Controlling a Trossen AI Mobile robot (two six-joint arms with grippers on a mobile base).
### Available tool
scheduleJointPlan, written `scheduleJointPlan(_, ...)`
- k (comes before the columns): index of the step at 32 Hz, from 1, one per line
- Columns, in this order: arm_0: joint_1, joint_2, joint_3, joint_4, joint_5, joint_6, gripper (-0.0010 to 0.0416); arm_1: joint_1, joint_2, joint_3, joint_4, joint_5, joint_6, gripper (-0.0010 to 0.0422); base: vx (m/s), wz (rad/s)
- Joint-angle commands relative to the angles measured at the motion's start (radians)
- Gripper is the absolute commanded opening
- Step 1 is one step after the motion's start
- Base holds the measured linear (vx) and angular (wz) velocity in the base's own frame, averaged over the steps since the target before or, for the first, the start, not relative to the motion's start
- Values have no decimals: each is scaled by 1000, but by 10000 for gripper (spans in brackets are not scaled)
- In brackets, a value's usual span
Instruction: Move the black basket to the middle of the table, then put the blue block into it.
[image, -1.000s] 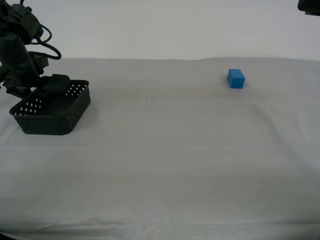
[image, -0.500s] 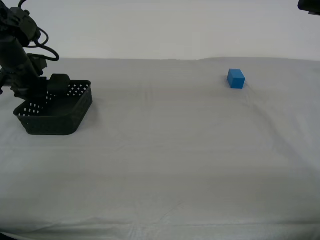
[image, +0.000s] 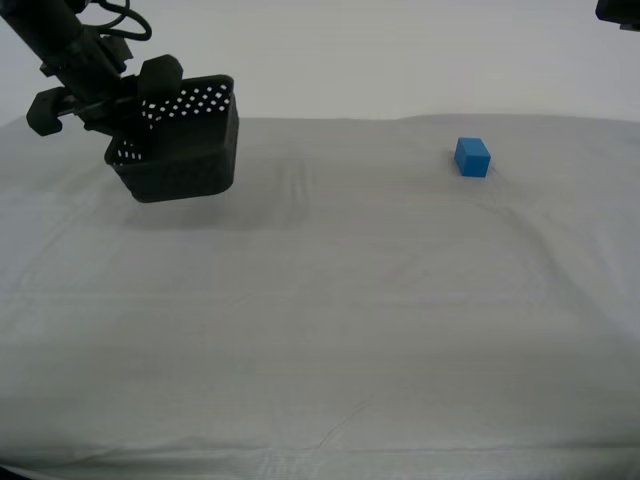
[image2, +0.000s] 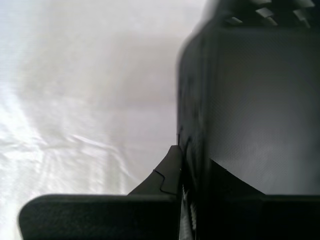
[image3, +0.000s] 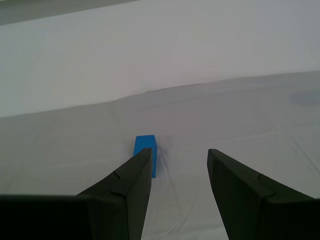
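Note:
The black basket (image: 185, 140) hangs tilted above the table (image: 350, 300) at the exterior view's back left, casting a shadow on the cloth. My second gripper (image: 150, 95) is shut on its rim. In the second wrist view the basket wall (image2: 260, 100) fills the frame between the jaws of my second gripper (image2: 192, 155). The blue block (image: 472, 157) sits on the cloth at the back right, far from the basket. My first gripper (image3: 179, 155) is open and empty, above the table, with the blue block (image3: 148, 150) just beyond one fingertip.
The pale cloth has slight wrinkles, and nothing else lies on it between the basket and the block. A dark part of an arm (image: 618, 10) shows at the exterior view's top right corner.
The second gripper has lifted the basket off the cloth and carried it up and toward the exterior view's right, tilting it. The blue block has not moved.

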Motion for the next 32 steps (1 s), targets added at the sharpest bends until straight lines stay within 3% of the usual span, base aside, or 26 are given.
scheduleJointPlan(1,-1,0,1,2,0,3,168,-48,-12,23,-6,2,-50,-1,0,0)
scheduleJointPlan(3,0,0,1,2,0,3,176,-99,-11,28,-2,-2,-77,-1,0,0)
scheduleJointPlan(9,0,0,1,3,0,3,199,-229,-11,27,39,-69,-126,-1,0,0)
scheduleJointPlan(11,0,0,1,3,0,3,212,-275,-11,27,68,-69,-172,-1,0,0)
scheduleJointPlan(21,1,0,1,2,0,6,223,-376,-5,32,117,-71,-265,-1,0,0)
scheduleJointPlan(25,2,0,1,2,0,6,195,-408,117,131,106,-12,-261,-1,0,0)
scheduleJointPlan(32,3,0,1,0,0,6,157,-418,306,350,-5,-14,-188,0,0,0)
